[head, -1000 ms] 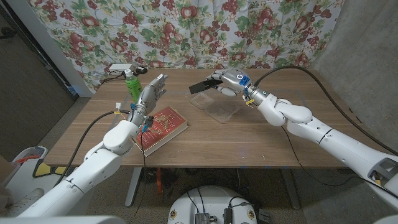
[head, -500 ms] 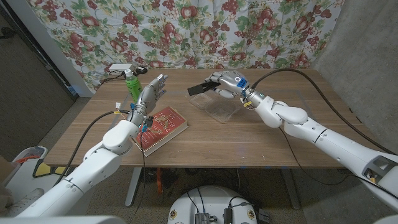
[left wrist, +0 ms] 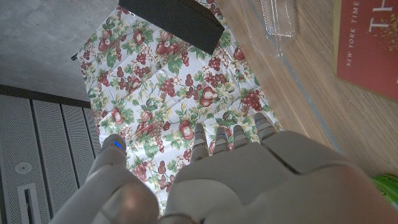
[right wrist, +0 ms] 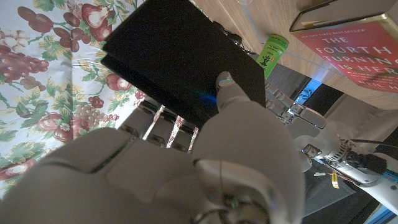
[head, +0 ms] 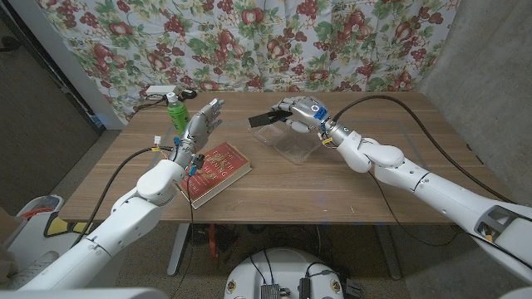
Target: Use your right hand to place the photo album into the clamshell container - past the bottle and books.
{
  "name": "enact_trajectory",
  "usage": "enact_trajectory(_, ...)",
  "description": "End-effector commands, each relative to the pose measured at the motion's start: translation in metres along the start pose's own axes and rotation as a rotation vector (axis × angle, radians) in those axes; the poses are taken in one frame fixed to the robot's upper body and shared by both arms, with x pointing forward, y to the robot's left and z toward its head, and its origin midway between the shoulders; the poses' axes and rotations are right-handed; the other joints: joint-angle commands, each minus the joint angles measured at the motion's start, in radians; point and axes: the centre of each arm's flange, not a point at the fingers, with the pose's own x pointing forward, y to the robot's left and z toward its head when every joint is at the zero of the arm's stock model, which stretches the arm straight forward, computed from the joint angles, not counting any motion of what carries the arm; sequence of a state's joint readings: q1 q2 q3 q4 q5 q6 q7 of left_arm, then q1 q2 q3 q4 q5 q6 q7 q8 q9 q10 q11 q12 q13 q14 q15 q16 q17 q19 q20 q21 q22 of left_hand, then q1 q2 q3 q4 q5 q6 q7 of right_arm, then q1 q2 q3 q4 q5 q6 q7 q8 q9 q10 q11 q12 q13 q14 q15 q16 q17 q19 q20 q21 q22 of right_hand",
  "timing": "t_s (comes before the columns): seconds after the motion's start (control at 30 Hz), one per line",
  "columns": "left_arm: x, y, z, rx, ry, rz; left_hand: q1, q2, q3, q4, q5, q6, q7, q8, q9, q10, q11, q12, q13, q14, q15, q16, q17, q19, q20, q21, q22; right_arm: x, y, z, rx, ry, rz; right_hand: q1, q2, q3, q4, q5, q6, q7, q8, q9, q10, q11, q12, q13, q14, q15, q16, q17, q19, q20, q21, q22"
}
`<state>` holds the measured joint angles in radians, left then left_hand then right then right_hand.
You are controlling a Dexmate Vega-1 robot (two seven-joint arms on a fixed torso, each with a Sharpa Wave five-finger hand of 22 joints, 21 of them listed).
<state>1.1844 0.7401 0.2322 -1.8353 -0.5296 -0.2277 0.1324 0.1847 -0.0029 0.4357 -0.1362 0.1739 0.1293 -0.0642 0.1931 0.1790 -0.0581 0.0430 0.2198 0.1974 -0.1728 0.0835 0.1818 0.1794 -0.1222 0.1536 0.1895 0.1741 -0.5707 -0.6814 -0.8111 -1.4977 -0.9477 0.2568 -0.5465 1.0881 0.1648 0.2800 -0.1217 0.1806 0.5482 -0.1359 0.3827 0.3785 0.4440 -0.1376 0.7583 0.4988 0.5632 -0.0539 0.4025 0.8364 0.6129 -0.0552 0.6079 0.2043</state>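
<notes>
Right hand (head: 301, 109) grips the black photo album (head: 268, 118) and holds it in the air above the far edge of the open clamshell container (head: 288, 141) on the worktop (head: 349, 187). The carry looks nearly done; lowering and letting go remain. Beyond its fingers the album juts out towards the green bottle (head: 175, 111). Left hand (head: 202, 124) stands unclenched, holding nothing, beside the red book (head: 218, 170).

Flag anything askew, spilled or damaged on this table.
Nothing spilled or damaged. The red book lies angled to the table edge. The right robot hand holds the black photo album above the clear clamshell container.
</notes>
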Motion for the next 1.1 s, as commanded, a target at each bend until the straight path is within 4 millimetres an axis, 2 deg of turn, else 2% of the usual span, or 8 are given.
enact_trajectory(0.03,-0.001,0.0,0.001,0.008,0.008,-0.002,0.004,0.002,-0.003,-0.004,0.001,0.006,-0.002,-0.003,0.004,0.001,0.001,0.004,0.002,-0.065,0.004,0.006,0.004,0.001,-0.005,0.005,0.003,0.004,0.014,0.004,0.02,0.0,-0.005,-0.001,0.007,0.004,0.001,0.0,0.0,-0.003,-0.001,0.002,-0.005,0.003,0.003,0.005,-0.007,-0.172,-0.004,0.006,-0.006,-0.154,0.008,0.002)
enact_trajectory(0.4,-0.002,-0.002,0.003,0.011,0.011,-0.006,0.004,0.002,-0.003,-0.004,0.001,0.005,-0.002,-0.004,0.004,0.002,0.001,0.004,0.002,-0.064,0.003,0.006,0.004,0.001,-0.004,0.005,0.003,0.003,0.025,0.0,0.015,0.014,0.003,-0.003,0.01,0.008,0.003,0.0,-0.003,0.0,-0.005,0.004,-0.009,0.0,0.002,0.01,-0.013,-0.171,-0.011,0.013,-0.017,-0.154,0.012,0.001)
enact_trajectory(0.7,-0.003,-0.002,0.004,0.015,0.016,-0.008,0.004,0.002,-0.004,-0.004,0.001,0.007,-0.002,-0.004,0.004,0.002,0.003,0.005,0.002,-0.065,0.003,0.006,0.004,0.001,-0.004,0.005,0.003,-0.001,0.04,-0.002,0.014,0.022,0.02,-0.004,0.011,0.012,0.005,0.001,-0.02,-0.006,-0.015,0.006,-0.032,-0.004,-0.006,0.016,-0.031,-0.17,-0.026,0.017,-0.043,-0.156,0.011,0.0)
enact_trajectory(1.1,-0.002,-0.003,0.007,0.023,0.015,-0.014,0.004,0.002,-0.004,-0.004,0.001,0.007,-0.001,-0.003,0.004,0.001,0.002,0.004,0.002,-0.064,0.004,0.006,0.004,0.001,-0.004,0.005,0.003,-0.002,0.049,-0.004,0.02,0.047,0.022,-0.01,0.015,0.016,0.011,0.001,-0.045,-0.003,-0.03,0.01,-0.06,-0.001,-0.017,0.023,-0.063,-0.168,-0.042,0.028,-0.073,-0.156,0.013,0.0)
